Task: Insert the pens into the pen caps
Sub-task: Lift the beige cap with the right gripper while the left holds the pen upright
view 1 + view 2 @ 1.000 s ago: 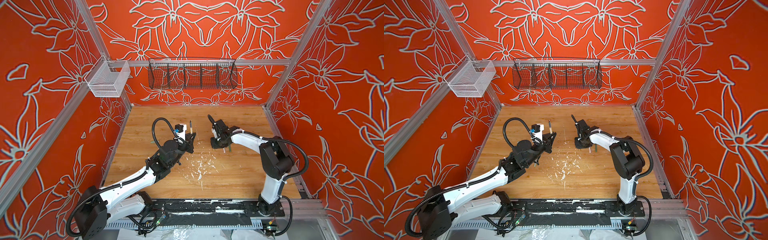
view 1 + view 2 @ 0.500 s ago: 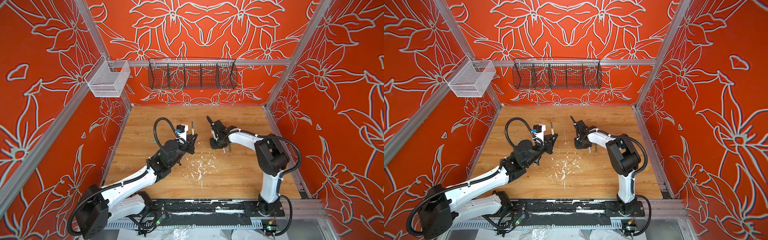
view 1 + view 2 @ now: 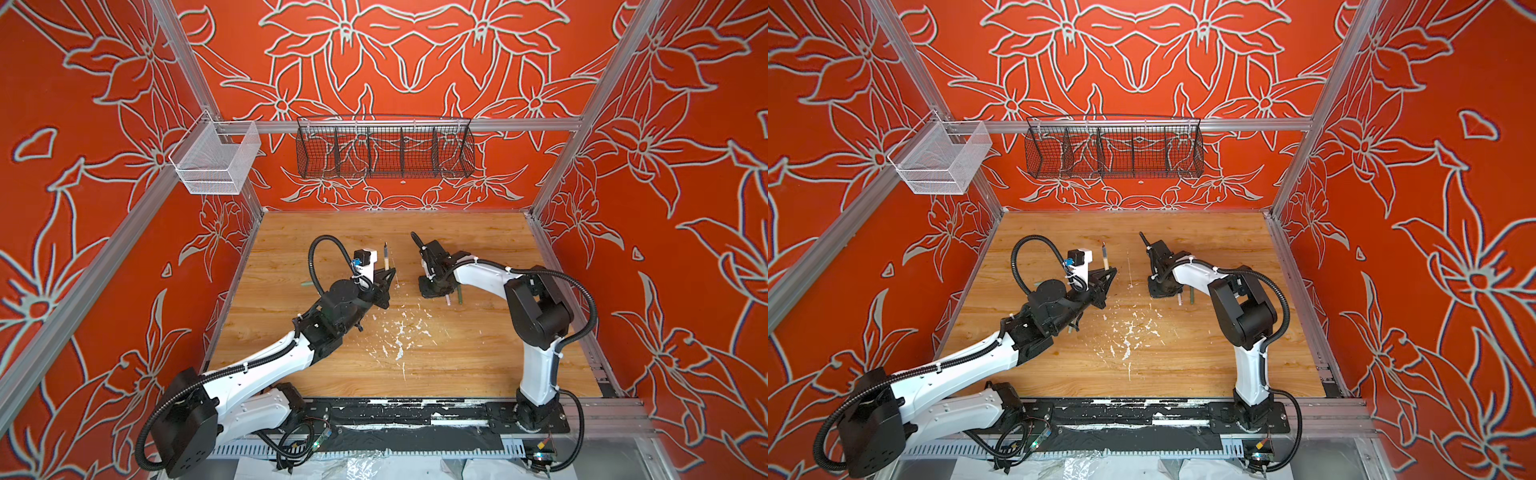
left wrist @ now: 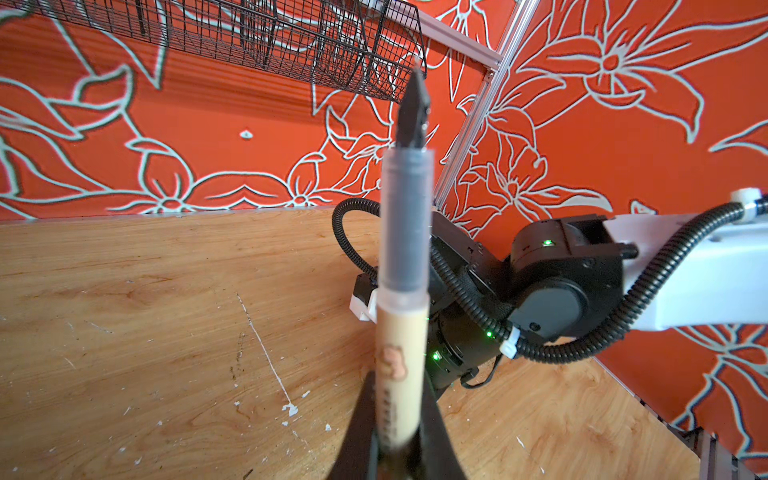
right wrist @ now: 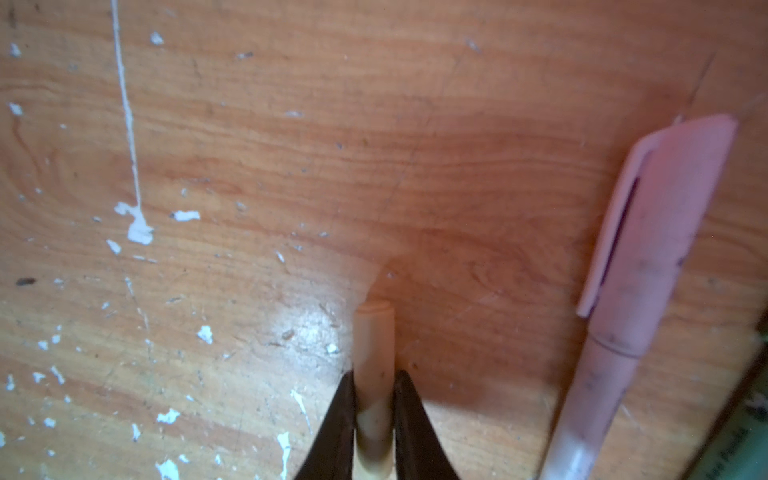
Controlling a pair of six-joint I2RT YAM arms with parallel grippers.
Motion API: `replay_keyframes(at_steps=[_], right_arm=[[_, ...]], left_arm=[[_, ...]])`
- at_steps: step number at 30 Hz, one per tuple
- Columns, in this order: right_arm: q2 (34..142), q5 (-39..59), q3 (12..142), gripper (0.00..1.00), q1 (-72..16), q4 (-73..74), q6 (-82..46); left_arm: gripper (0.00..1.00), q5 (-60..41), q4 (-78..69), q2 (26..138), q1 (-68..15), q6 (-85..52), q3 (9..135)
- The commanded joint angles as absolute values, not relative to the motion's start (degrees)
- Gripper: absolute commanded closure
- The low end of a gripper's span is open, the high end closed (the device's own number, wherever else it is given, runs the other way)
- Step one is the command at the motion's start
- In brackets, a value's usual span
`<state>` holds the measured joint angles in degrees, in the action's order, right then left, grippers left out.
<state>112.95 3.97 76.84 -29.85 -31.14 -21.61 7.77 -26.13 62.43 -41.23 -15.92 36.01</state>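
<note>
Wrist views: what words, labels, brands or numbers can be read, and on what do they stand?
Tan pen: dark print along the barrel, too blurred to read.
Green pen: dark lettering, too blurred to read.
Pink pen: only faint specks, no text.
Nothing else in either wrist view bears writing.

Left arm [image 3: 266,365] stretched forward and inward; left gripper [image 3: 390,274] aimed forward, jaws closed on a tan pen. Right arm [image 3: 482,276] bent at elbow, reached inward; right gripper [image 5: 374,415] pointed down, jaws closed on a tan object

Twin overheads above tabletop [image 3: 457,365]; close wrist views.
</note>
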Motion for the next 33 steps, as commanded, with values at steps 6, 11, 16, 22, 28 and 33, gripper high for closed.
replay_keyframes(at_steps=[6, 11, 16, 22, 28, 33], right_arm=[[116.1, 0.1, 79.0, 0.79, -30.3, -32.5, -21.7], [116.8, -0.4, 79.6, 0.78, -30.5, -32.6, -21.8], [117.2, -0.3, 80.3, 0.78, -31.0, -32.8, -22.0], [116.7, 0.6, 81.0, 0.76, -31.6, -33.3, -22.1], [116.8, 0.7, 81.4, 0.75, -31.9, -33.8, -22.0], [116.5, 0.2, 81.6, 0.76, -32.4, -34.5, -21.6]], left_arm=[[1.00, 7.9, -27.3, 62.9, -41.4, -15.9, 37.7], [1.00, 7.8, -27.3, 62.8, -41.4, -15.9, 37.6], [1.00, 7.9, -27.2, 62.7, -41.4, -15.8, 37.6], [1.00, 7.9, -27.3, 62.6, -41.4, -15.8, 37.7], [1.00, 7.8, -27.2, 62.5, -41.4, -15.8, 37.7], [1.00, 8.0, -27.1, 62.4, -41.4, -15.7, 37.8]])
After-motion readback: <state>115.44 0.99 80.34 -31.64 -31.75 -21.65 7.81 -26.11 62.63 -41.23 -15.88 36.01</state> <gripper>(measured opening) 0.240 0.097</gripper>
